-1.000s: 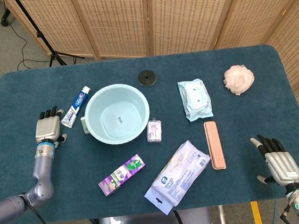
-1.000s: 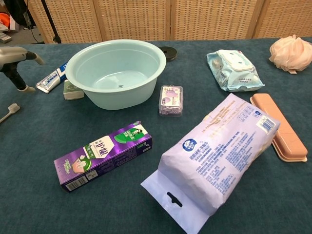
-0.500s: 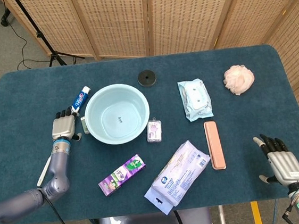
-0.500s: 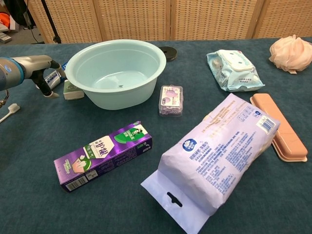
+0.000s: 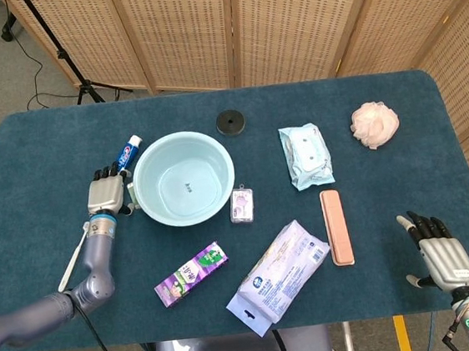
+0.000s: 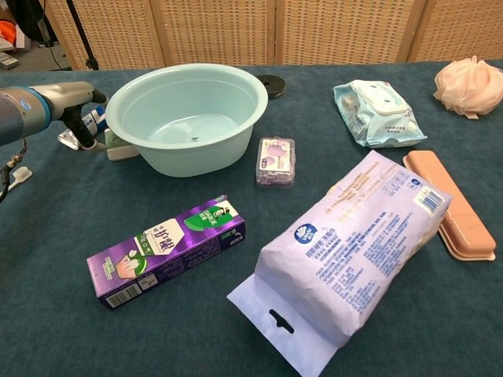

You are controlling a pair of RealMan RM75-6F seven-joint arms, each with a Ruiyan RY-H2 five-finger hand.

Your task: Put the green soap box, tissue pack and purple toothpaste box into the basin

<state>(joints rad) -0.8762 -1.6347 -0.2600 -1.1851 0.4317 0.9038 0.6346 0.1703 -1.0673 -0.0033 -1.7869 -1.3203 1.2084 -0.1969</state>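
The pale blue basin (image 5: 148,208) (image 6: 185,75) stands empty left of centre. Squeezed against its left wall is the small green soap box (image 5: 134,202) (image 6: 120,147), and my left hand (image 5: 106,191) (image 6: 77,118) hovers right beside it with fingers extended, holding nothing. In front of the basin lies the purple toothpaste box (image 5: 191,274) (image 6: 167,251). To its right lies the large lilac tissue pack (image 5: 279,276) (image 6: 346,243). My right hand (image 5: 440,256) is open at the table's front right, far from everything.
A blue toothpaste tube (image 5: 125,156) and a toothbrush (image 5: 74,258) (image 6: 16,176) lie near my left arm. A small purple case (image 6: 276,161), wet wipes (image 6: 377,112), a pink case (image 6: 449,206), a loofah (image 6: 465,85) and a black disc (image 6: 271,82) lie around the basin.
My left hand has moved a little to the right, closer to the basin's left side by the soap box. The right hand has stayed put.
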